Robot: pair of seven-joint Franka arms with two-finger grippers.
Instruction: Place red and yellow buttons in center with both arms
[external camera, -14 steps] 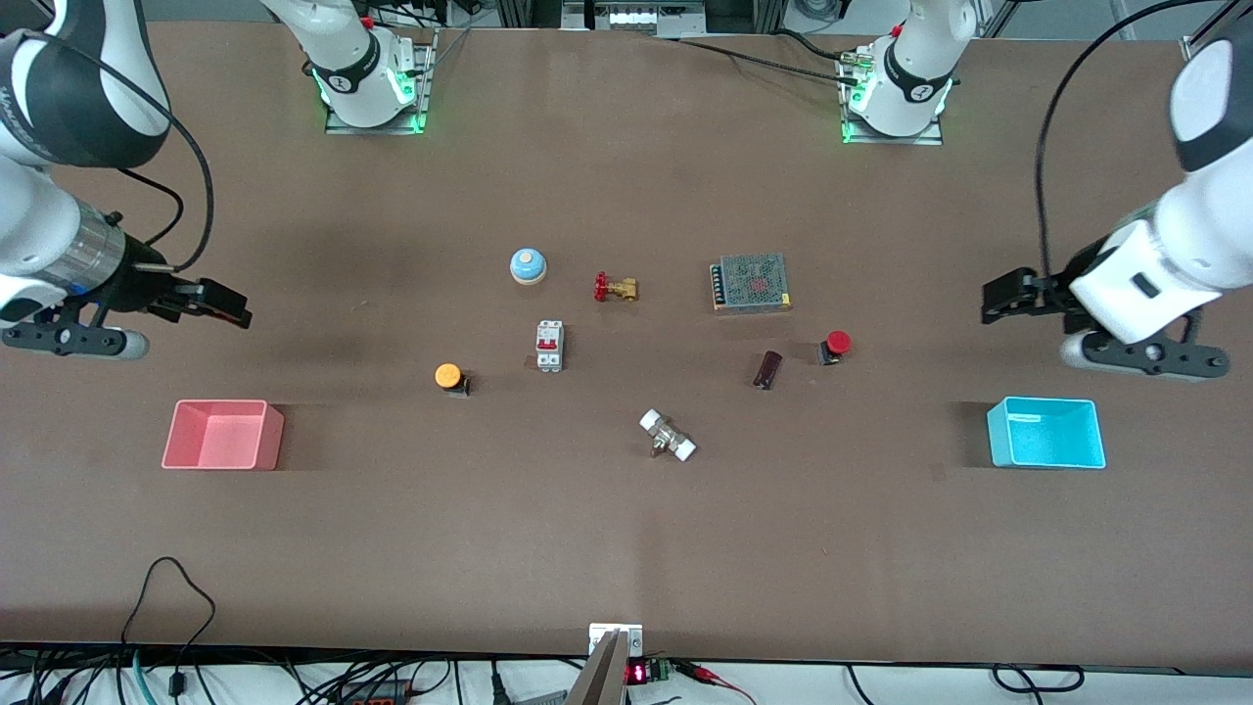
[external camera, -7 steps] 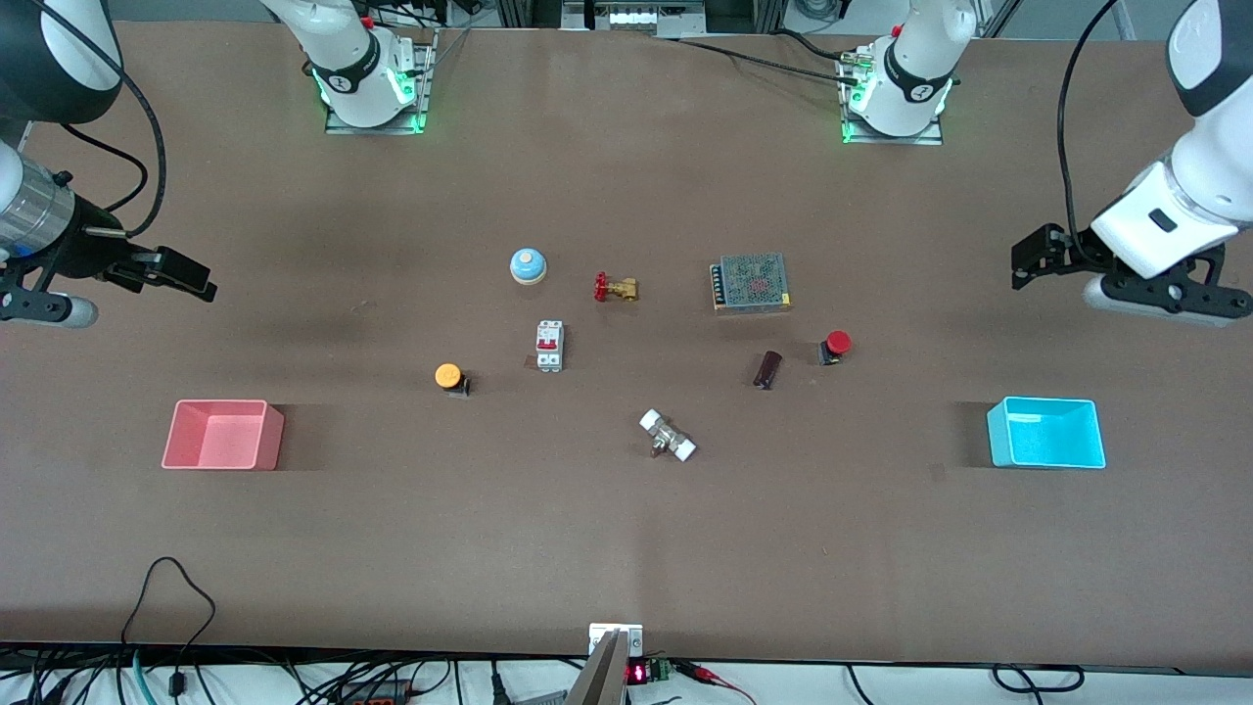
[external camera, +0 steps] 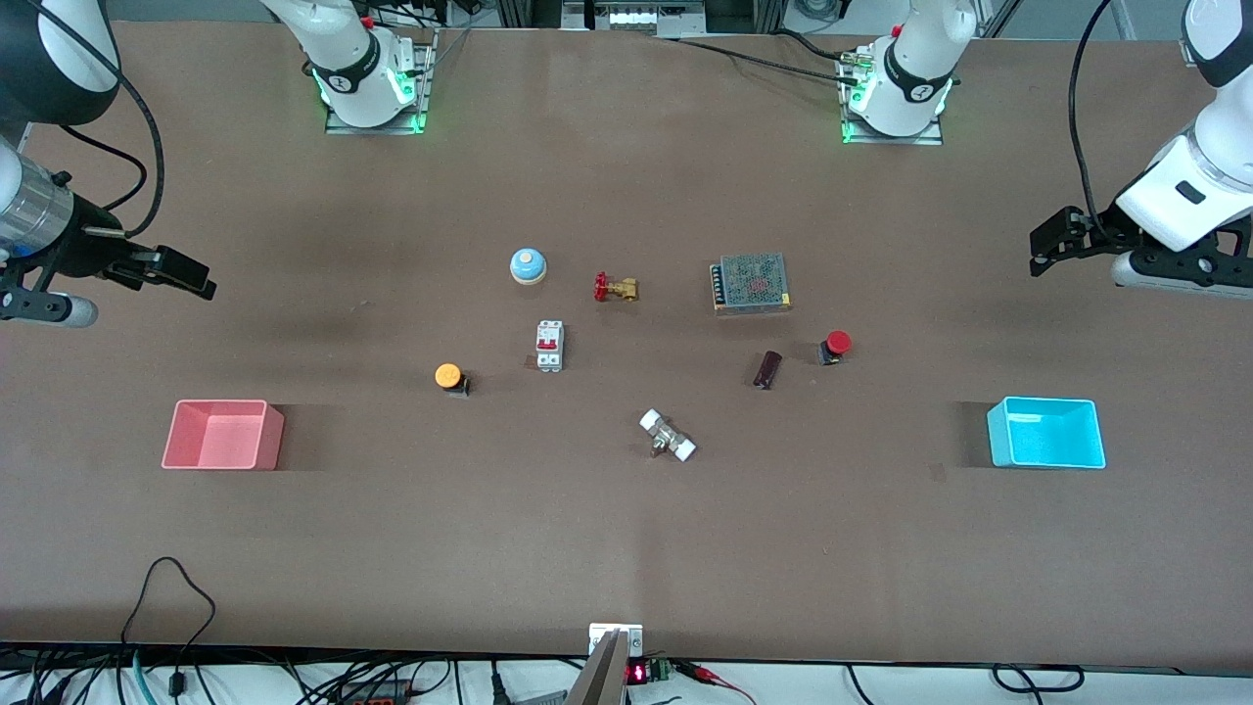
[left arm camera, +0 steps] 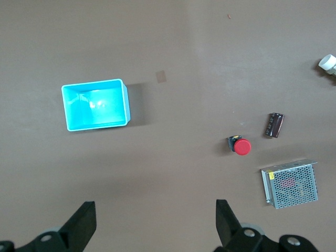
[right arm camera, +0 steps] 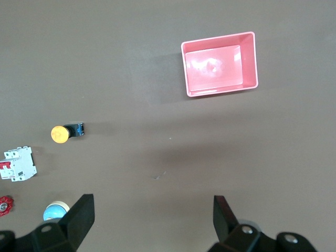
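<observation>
My left end effector [external camera: 1045,245] has pulled back toward the left arm's end of the table; my right end effector [external camera: 181,272] has also pulled back a little and now hangs still. Both are wide open and empty. The red button [external camera: 835,345] sits beside a dark cylinder [external camera: 767,369], the yellow button [external camera: 450,377] near a white breaker [external camera: 549,346].

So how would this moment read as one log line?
left gripper: open, empty | right gripper: open, empty | red button, yellow button: untouched

Robotics lab, plainly. Two arm bases [external camera: 370,88] bolted to a brown tabletop [external camera: 626,548]. Cables [external camera: 176,607] trailing along its edge.
</observation>
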